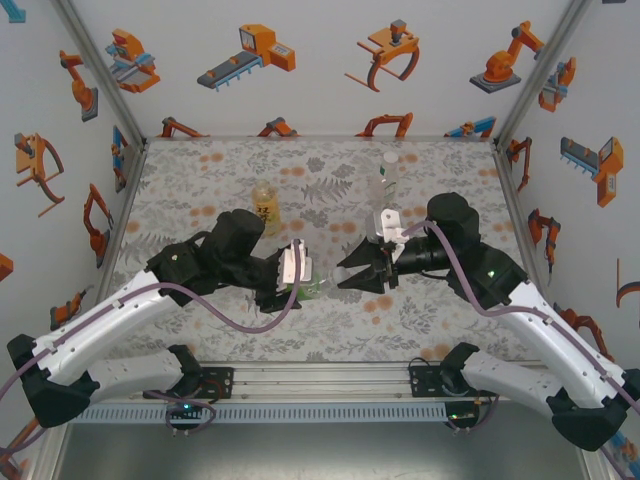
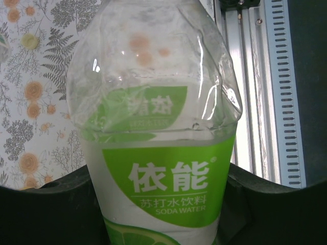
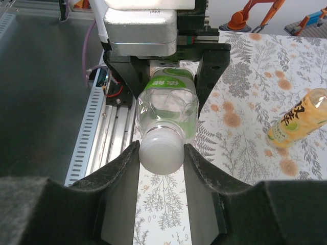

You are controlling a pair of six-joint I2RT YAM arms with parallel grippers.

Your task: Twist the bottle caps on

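Clamping green-labelled bottle (image 2: 158, 168) sideways in left gripper (image 1: 302, 287), pinching cap (image 3: 161, 149) at its neck with right gripper (image 3: 161, 155). Mid-screwing, probably. Next up: twisting, keeping threads aligned.

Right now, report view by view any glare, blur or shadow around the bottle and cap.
Left wrist: white glints on the crumpled clear shoulder of the green-label bottle, print sharp. Right wrist: the cap is bright and washed out, the fingers dark and soft. Top external: even light, faint shadows on the table.
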